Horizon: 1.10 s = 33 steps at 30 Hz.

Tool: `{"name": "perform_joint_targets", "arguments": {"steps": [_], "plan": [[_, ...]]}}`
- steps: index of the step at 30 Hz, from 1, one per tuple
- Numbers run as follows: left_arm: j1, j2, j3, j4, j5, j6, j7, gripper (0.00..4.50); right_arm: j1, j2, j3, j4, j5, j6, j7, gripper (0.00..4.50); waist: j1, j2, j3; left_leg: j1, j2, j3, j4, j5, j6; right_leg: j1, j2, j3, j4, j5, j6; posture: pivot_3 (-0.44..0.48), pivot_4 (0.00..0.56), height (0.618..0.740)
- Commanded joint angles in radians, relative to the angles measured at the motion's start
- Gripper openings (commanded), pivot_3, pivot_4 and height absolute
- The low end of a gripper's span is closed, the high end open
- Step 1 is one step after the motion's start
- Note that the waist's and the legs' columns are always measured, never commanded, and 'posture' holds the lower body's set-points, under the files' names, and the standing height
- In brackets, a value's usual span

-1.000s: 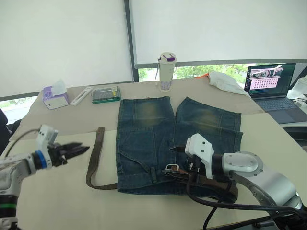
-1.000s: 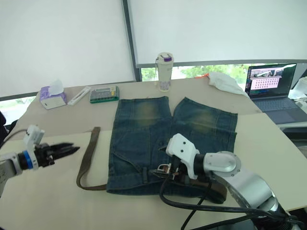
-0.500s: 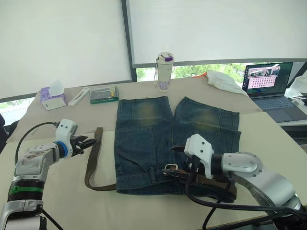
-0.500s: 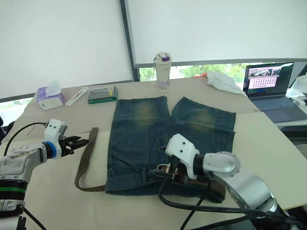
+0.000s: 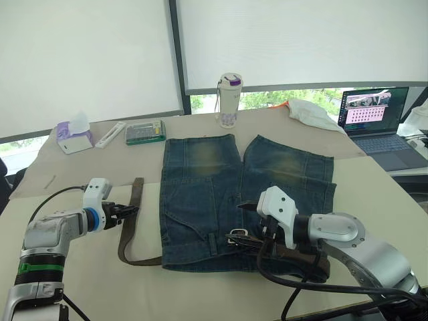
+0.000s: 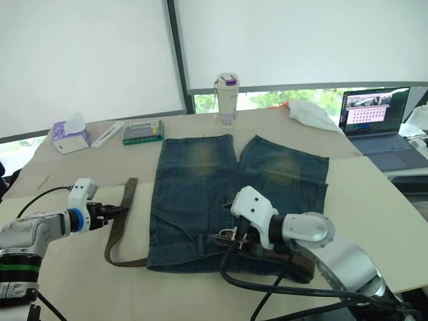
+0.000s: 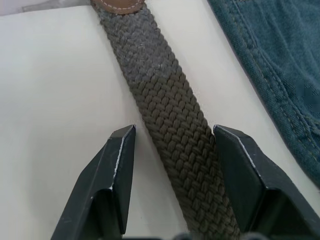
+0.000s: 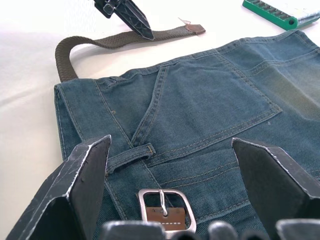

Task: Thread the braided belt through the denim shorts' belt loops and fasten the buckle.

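Belt: the braided belt (image 5: 131,224) lies on the bench (image 5: 67,281) just left of the denim shorts (image 5: 221,200). Its leather tip points away from the robot, and its strap curves back under the shorts' near left corner.
Buckle: the buckle (image 8: 164,205) rests flat on the waistband, prong across its frame, beside one of the belt loops (image 8: 131,153).
What changed, left arm: a second ago the left gripper (image 5: 125,213) hung well out to the left of the strap. Now it has come in and down, and its fingers (image 7: 118,165) are spread to either side of the weave, not yet closed on it.
What changed, right arm: nothing to speak of. The right gripper (image 8: 170,170) stays over the buckle with its fingers held wide, gripping nothing.
Meaning for the task: the loose end looks about to be picked up, probably so that it can be fed on toward the buckle. The buckle is not yet fastened.
Risk: the strap lies flat on the bench, so a closing pinch may slide over it.
Surroundings: a bottle (image 5: 229,100) and a laptop (image 5: 374,120) stand well beyond the shorts.
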<state>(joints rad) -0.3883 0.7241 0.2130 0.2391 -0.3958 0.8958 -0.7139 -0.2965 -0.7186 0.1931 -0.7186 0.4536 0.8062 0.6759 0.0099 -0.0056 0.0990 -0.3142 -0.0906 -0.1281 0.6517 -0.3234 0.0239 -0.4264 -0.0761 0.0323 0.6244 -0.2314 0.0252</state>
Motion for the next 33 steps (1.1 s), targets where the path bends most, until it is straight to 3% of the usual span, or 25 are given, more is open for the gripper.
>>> {"name": "perform_joint_targets", "arguments": {"steps": [1, 8, 13, 16, 19, 24, 31, 33], "plan": [[0.012, -0.002, 0.010, -0.085, 0.003, -0.015, 0.029, 2.62, -0.003, 0.001, -0.004, -0.032, 0.000, -0.007, 0.000, 4.29, 0.001, 0.000, 0.000, 0.000, 0.000, 0.000, 0.000, 0.000, 0.000, 0.000, 0.000, 0.000, 0.000, 0.000, 0.000, 0.000, 0.150, 0.740], [0.076, -0.065, -0.054, -0.299, 0.140, -0.128, 0.219, 2.62, 0.003, -0.002, -0.001, -0.029, -0.004, -0.012, 0.002, 4.29, 0.005, 0.000, 0.000, 0.000, 0.000, 0.000, 0.000, 0.000, 0.000, 0.001, -0.001, 0.001, -0.001, 0.000, 0.000, 0.000, 0.150, 0.740], [0.110, -0.114, -0.140, -0.410, 0.304, -0.170, 0.403, 2.62, 0.003, -0.004, 0.002, -0.025, -0.011, -0.018, 0.007, 4.29, 0.003, 0.000, 0.000, 0.000, 0.000, 0.000, 0.000, 0.000, 0.000, 0.001, 0.000, 0.001, -0.001, 0.000, 0.000, 0.000, 0.150, 0.740], [0.119, -0.157, -0.199, -0.450, 0.424, -0.131, 0.539, 2.62, 0.005, -0.006, 0.000, -0.024, -0.012, -0.020, 0.012, 4.29, 0.006, -0.001, 0.000, 0.000, 0.000, 0.000, 0.000, 0.000, 0.000, 0.001, 0.000, 0.002, -0.001, 0.000, 0.000, 0.000, 0.150, 0.740], [0.128, -0.199, -0.227, -0.483, 0.462, -0.056, 0.581, 2.62, 0.005, -0.008, -0.002, -0.023, -0.011, -0.020, 0.018, 4.29, 0.006, -0.001, 0.000, 0.000, 0.000, 0.001, 0.000, 0.000, 0.000, 0.001, 0.000, 0.002, -0.001, 0.000, 0.000, 0.000, 0.150, 0.740], [0.137, -0.244, -0.255, -0.462, 0.521, 0.041, 0.633, 2.62, 0.008, -0.018, -0.019, -0.026, -0.004, -0.020, 0.032, 4.29, 0.005, -0.001, 0.000, 0.000, 0.000, 0.001, 0.000, 0.000, 0.000, 0.001, 0.000, 0.001, -0.001, 0.000, 0.000, 0.000, 0.150, 0.740], [0.138, -0.275, -0.221, -0.330, 0.569, 0.007, 0.716, 2.62, 0.007, -0.029, -0.027, -0.030, -0.004, -0.017, 0.043, 4.29, 0.004, 0.000, 0.000, 0.002, 0.000, 0.001, 0.000, 0.000, 0.000, 0.002, 0.000, 0.002, -0.001, 0.000, 0.000, 0.000, 0.150, 0.740], [0.135, -0.305, -0.189, -0.294, 0.562, -0.013, 0.749, 2.08, 0.010, -0.032, -0.029, -0.033, -0.004, -0.015, 0.044, 4.29, 0.004, 0.001, -0.001, 0.003, 0.000, 0.001, -0.001, 0.000, 0.000, 0.002, 0.000, 0.002, -0.001, 0.000, 0.000, 0.000, 0.150, 0.740]]}}
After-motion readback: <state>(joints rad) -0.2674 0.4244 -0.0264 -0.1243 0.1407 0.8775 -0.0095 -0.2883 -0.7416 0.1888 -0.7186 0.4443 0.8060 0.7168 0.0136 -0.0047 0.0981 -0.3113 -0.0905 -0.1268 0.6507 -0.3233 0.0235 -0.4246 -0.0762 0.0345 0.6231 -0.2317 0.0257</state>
